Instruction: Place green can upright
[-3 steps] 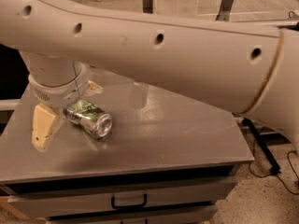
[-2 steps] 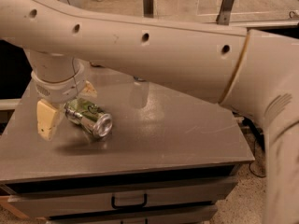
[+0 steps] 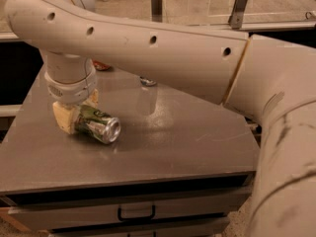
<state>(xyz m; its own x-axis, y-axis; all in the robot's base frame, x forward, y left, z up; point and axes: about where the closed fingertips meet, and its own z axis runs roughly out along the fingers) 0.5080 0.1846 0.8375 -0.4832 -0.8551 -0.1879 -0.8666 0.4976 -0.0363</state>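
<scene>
The green can (image 3: 98, 124) lies on its side on the grey table (image 3: 187, 147), left of the middle, with its silver end facing front right. My gripper (image 3: 78, 109) reaches down over the can's rear end. One cream finger (image 3: 62, 117) presses its left side and the other finger (image 3: 92, 98) sits behind it. The gripper is closing on the can, and the can rests on the tabletop. My large arm spans the top of the view.
A bit of a red can (image 3: 101, 66) and the base of a silver can (image 3: 148, 81) show behind my arm at the back of the table. The table's front edge has a drawer with a handle (image 3: 136, 214) below.
The gripper has come down and in; the left finger, which stood apart from the can, now touches it. The can has barely shifted.
</scene>
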